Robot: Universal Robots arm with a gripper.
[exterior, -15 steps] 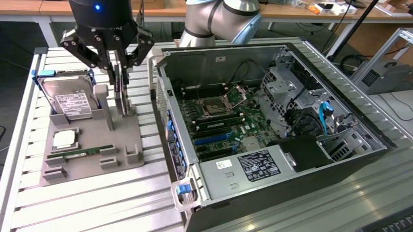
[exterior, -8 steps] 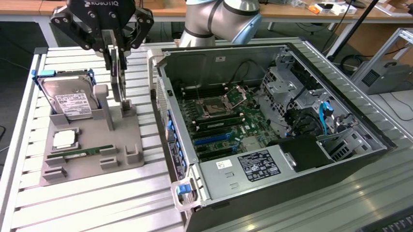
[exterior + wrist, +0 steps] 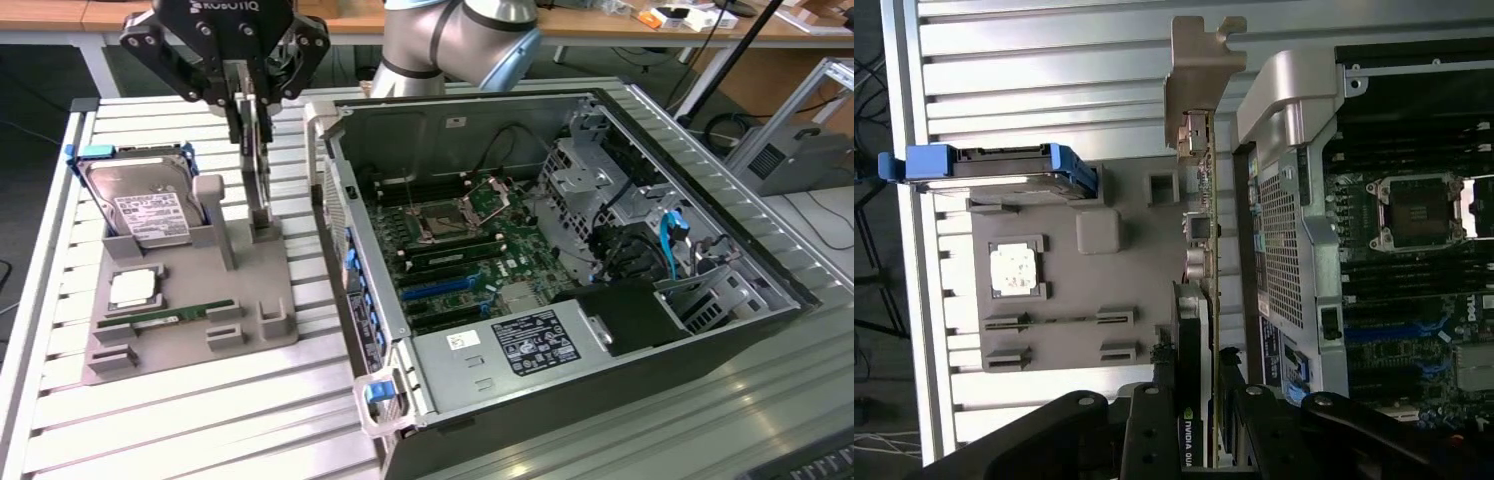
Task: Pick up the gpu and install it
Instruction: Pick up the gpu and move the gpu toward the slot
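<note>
The gpu (image 3: 256,180) is a thin dark card standing on edge over the right side of the grey holder tray (image 3: 187,345), its lower end down at the tray's upright posts. My gripper (image 3: 251,105) comes from above and is shut on the card's upper part, one finger on each face. In the wrist view the gpu (image 3: 1199,200) runs edge-on away from my gripper (image 3: 1204,368), with its silver bracket (image 3: 1200,70) at the far end. I cannot tell whether the card still rests in the tray.
On the tray lie a hard drive (image 3: 140,205) in a blue caddy, a CPU (image 3: 134,288) and a green RAM stick (image 3: 174,314). The open computer case (image 3: 400,400) lies close on the exterior view's right, with its motherboard (image 3: 454,250) and blue slots (image 3: 434,290) exposed.
</note>
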